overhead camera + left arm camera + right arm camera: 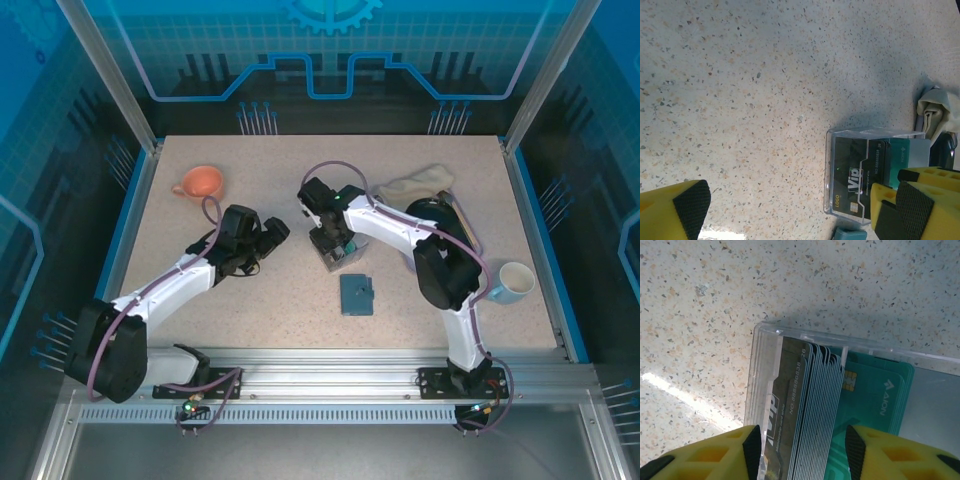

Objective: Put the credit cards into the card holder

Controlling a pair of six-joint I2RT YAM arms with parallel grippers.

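The credit cards (810,405) stand on edge as a dark-grey stack inside a clear plastic box (762,365), with teal cards (875,395) leaning behind them. My right gripper (804,452) hangs over the box, open; one pad is by the box's wall and the other past the grey stack, with a small gap showing. In the top view the right gripper (335,240) is above the box, mid-table. The card holder (356,294), flat and teal-blue, lies just in front of it. My left gripper (275,235) stands wide open and empty left of the box (870,172).
An orange cup (200,182) sits at the back left. A crumpled cloth (415,182) and a dark round object (432,208) lie at the back right. A light-blue mug (512,283) stands near the right edge. Speckled tabletop (765,100) lies under the left gripper.
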